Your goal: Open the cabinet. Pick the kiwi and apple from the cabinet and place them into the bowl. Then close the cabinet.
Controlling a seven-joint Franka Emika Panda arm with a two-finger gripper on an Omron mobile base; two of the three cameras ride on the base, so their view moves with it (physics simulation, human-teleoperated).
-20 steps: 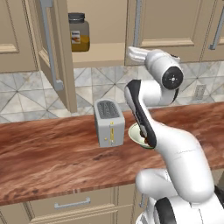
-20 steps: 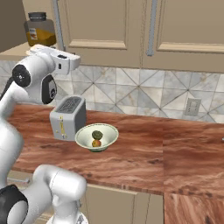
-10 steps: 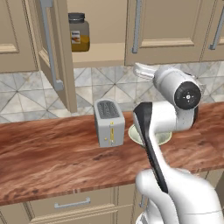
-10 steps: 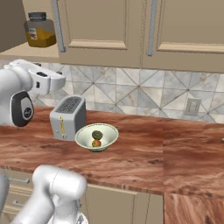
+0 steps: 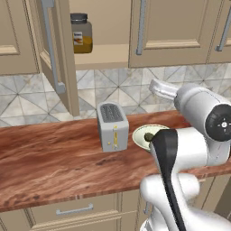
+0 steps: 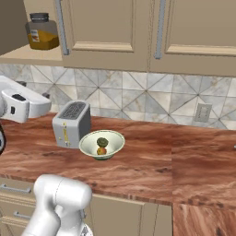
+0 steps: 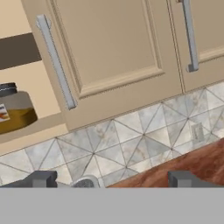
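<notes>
The cabinet (image 5: 173, 27) stands with its left door (image 5: 52, 49) swung open and its right door shut. The pale bowl (image 6: 87, 144) sits on the counter right of the toaster, holding the dark kiwi (image 6: 102, 142) and the yellow-orange apple (image 6: 102, 150). In the left base view my arm covers part of the bowl (image 5: 140, 135), and the kiwi (image 5: 148, 136) shows. My gripper (image 7: 113, 179) is open and empty, hanging above the counter below cabinet height and facing the shut door (image 7: 109, 43) and its bar handle (image 7: 54, 61).
A dark-lidded jar (image 5: 81, 34) of orange contents stands on the open cabinet shelf. A silver toaster (image 5: 112, 126) sits left of the bowl. Tiled backsplash with a wall outlet (image 6: 202, 113) runs behind the wooden counter (image 6: 184, 156). Drawers lie below its front edge.
My hand has dropped from shelf height and drawn back from the cabinet toward the base. The gripper stayed open. Bowl, fruit and doors have not moved.
</notes>
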